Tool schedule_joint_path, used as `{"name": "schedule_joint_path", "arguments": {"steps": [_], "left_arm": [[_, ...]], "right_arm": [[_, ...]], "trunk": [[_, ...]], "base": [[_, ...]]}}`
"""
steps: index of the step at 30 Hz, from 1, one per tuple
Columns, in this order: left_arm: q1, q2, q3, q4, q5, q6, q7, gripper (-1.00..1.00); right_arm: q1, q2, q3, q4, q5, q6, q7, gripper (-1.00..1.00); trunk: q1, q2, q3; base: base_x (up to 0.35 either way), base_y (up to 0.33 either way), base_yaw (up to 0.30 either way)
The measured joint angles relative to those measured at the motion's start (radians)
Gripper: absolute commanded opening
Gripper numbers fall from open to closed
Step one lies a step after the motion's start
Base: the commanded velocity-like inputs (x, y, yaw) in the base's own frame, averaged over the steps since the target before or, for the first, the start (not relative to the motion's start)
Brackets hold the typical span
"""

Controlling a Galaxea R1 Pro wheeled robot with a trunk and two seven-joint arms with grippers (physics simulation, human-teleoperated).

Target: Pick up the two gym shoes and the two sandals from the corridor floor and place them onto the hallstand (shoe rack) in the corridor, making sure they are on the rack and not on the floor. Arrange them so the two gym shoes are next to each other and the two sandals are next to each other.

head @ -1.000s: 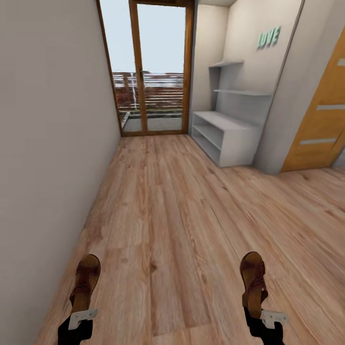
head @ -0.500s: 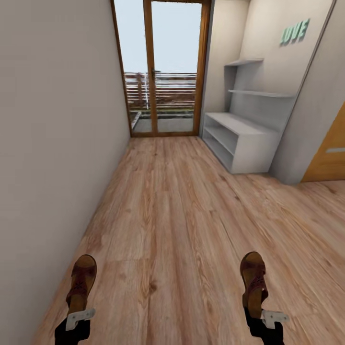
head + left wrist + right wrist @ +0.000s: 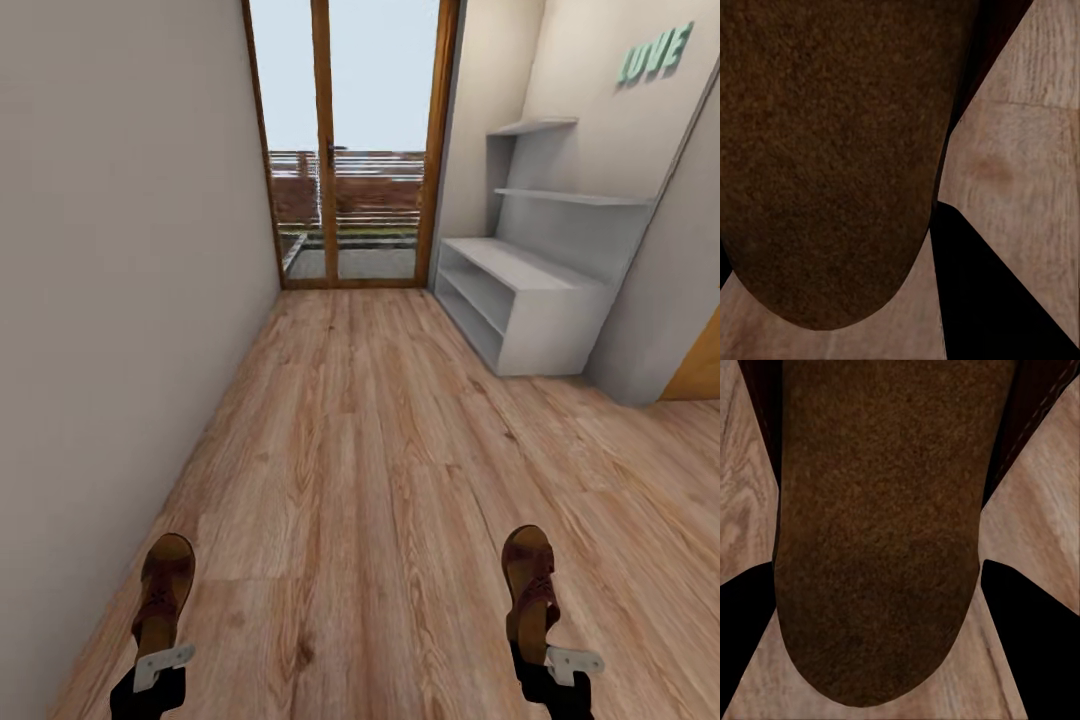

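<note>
I carry one brown sandal in each hand above the corridor floor (image 3: 370, 480). At the lower left of the head view my left gripper (image 3: 158, 655) is shut on the heel of the left sandal (image 3: 164, 590). At the lower right my right gripper (image 3: 545, 655) is shut on the right sandal (image 3: 528, 585). The left wrist view looks onto that sandal's dark sole (image 3: 825, 165), and the right wrist view onto the other sole (image 3: 877, 532), with black fingers (image 3: 1035, 637) beside it. The light-grey hallstand (image 3: 520, 300) stands far ahead on the right. The gym shoes are out of view.
A plain wall (image 3: 110, 300) runs close along my left. A glazed wooden door (image 3: 345, 150) closes the corridor's far end. An orange wooden door (image 3: 700, 370) shows at the right edge past a wall corner (image 3: 650, 330). Green letters (image 3: 655, 55) hang above the wall shelves (image 3: 560, 195).
The whole view has swung left: the hallstand and glazed door shifted rightward in the picture and the orange door slid mostly out. Both sandals stay held in the same poses.
</note>
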Motion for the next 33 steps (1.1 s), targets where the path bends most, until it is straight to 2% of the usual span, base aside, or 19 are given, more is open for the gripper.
{"name": "schedule_joint_path", "arguments": {"steps": [10,33], "left_arm": [[0.000,-0.005,-0.001,0.009,-0.001,0.000,0.000,-1.00],[0.000,-0.005,-0.001,0.020,-0.003,-0.001,-0.001,-1.00]], "right_arm": [[0.000,0.000,0.000,0.000,0.000,0.000,0.000,-1.00],[0.000,-0.003,0.001,0.002,0.002,0.000,0.001,-1.00]], "trunk": [[0.000,0.000,0.000],[0.000,0.000,0.000]], "base": [[0.340,-0.127,0.206],[0.340,-0.126,0.007]]}}
